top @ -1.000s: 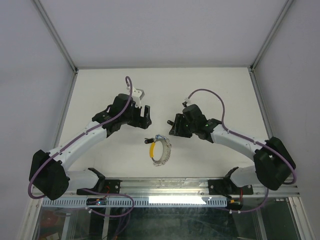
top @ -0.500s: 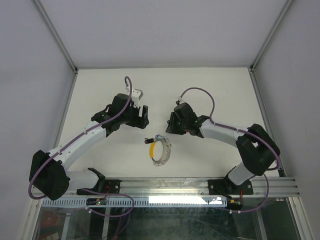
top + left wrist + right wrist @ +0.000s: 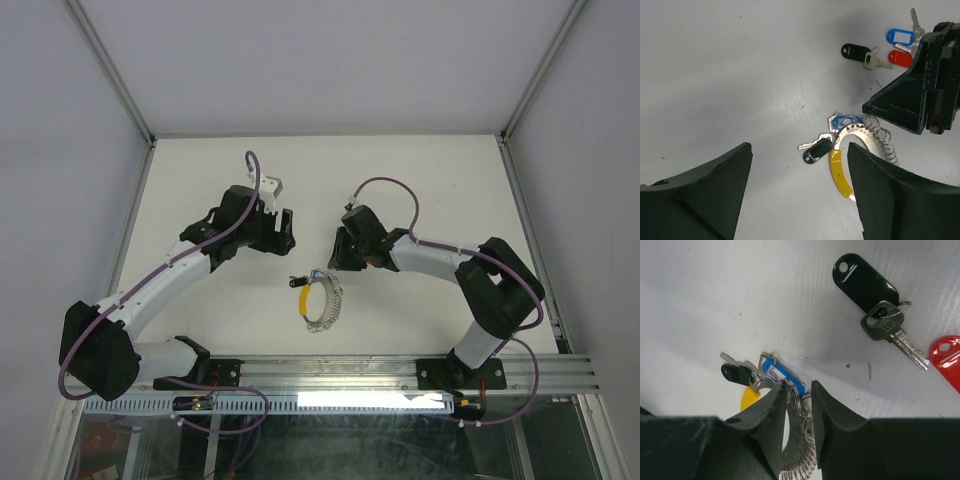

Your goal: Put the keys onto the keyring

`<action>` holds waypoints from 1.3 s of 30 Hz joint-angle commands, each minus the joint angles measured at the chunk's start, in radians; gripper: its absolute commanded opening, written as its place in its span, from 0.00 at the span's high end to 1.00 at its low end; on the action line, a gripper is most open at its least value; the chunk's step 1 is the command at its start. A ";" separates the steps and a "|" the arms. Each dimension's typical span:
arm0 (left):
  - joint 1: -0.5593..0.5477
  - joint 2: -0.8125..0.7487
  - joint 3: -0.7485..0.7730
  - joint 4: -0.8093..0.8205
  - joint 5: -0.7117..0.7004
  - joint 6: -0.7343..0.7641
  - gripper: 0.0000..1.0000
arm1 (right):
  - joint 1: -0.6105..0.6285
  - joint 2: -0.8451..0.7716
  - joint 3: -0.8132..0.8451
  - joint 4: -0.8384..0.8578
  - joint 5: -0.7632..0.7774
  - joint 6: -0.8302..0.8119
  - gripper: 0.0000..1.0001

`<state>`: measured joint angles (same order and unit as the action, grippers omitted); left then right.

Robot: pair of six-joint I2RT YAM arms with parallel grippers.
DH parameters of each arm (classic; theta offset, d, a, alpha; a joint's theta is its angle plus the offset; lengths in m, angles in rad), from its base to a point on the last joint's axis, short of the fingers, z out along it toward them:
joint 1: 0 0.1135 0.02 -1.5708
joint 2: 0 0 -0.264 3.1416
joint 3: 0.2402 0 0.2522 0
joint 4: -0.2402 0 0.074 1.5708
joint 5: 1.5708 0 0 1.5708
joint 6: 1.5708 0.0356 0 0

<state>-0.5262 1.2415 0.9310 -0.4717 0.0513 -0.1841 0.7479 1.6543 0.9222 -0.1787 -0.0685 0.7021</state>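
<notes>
Left jaws: wide apart, gripping nothing | Right jaws: narrow gap, gripping nothing, close by keyring [image 3: 839, 172]

White table [image 3: 440, 180] boxed by pale, seemingly plain walls [image 3: 330, 60].

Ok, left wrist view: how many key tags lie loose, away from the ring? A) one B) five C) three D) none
C: a black tag, a blue tag and a red tag lie clustered together, well apart from the keyring.
</notes>
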 commanded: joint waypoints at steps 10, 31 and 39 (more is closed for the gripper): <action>0.022 0.004 0.038 0.031 0.052 0.017 0.26 | 0.002 0.010 0.044 -0.001 -0.025 -0.006 0.71; 0.032 0.015 0.043 0.032 0.067 0.017 0.28 | 0.029 0.047 0.059 -0.030 -0.051 -0.017 0.74; 0.036 0.019 0.043 0.031 0.070 0.019 0.28 | 0.030 0.016 0.080 -0.065 -0.006 -0.035 0.72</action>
<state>-0.5018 1.2568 0.9310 -0.4717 0.0914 -0.1818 0.7712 1.6997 0.9436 -0.2375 -0.1116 0.6933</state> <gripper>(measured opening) 0.727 0.264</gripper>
